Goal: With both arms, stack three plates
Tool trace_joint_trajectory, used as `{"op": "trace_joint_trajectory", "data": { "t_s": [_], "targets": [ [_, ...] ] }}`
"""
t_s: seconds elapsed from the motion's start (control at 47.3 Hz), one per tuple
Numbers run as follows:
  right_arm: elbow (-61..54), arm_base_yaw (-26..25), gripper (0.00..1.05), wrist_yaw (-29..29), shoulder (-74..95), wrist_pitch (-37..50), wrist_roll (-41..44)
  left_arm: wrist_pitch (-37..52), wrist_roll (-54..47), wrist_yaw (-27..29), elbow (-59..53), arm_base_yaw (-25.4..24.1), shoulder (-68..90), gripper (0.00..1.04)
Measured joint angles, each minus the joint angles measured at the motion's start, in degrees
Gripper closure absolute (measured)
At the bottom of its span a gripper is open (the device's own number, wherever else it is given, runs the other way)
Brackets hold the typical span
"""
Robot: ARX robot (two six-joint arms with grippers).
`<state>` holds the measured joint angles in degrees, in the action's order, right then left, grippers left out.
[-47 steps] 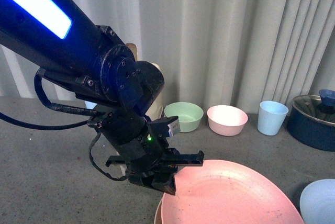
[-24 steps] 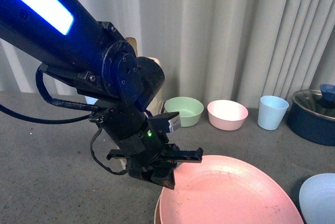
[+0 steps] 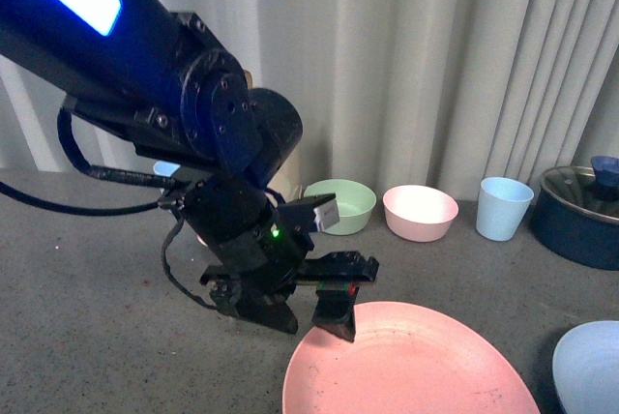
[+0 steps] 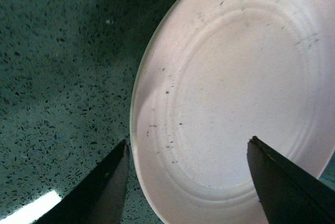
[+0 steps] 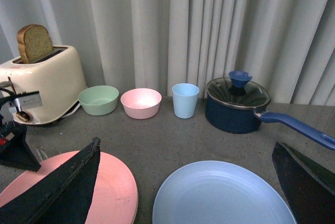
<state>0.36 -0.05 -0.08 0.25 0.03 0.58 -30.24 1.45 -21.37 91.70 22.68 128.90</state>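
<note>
Jaws on your left gripper [image 3: 309, 325] stand apart, one finger outside the near rim of the pink plate [image 3: 416, 366] and the other just over it, gripping nothing. The plate looks to lie flat on the table [image 3: 87, 269]. Your right gripper [image 5: 186, 143] is also spread wide and empty, with the blue plate [image 5: 225, 195] lying between its fingers and lower down, just beside the pink one. The step in hand seems to be clearing the left arm off the pink plate, so raise it straight up before you swing it aside; a sideways pull could catch the rim and drag the plate. Then bring the right jaws down on the blue plate's rim, which is shallow and likely to slip unless you bite well in. The left wrist view shows what the front view hides: both fingers are free of the plate. The right wrist view shows more of the blue plate and its gap to the pink one. You cannot pick out the cream plate for sure in any view.
</note>
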Motion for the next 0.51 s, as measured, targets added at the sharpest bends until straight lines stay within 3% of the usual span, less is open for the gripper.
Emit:
{"op": "trace_joint_trajectory", "data": {
  "t_s": [0.19,0.507],
  "targets": [
    [0.0,0.0,0.07,0.0,0.0,0.0,0.0,3.02,-3.15,1.16,-1.29,0.33,-8.31,0.05],
    [0.0,0.0,0.07,0.0,0.0,0.0,0.0,16.28,-13.79,5.44,-23.32,1.77,-37.05,0.07]
  ]
}}
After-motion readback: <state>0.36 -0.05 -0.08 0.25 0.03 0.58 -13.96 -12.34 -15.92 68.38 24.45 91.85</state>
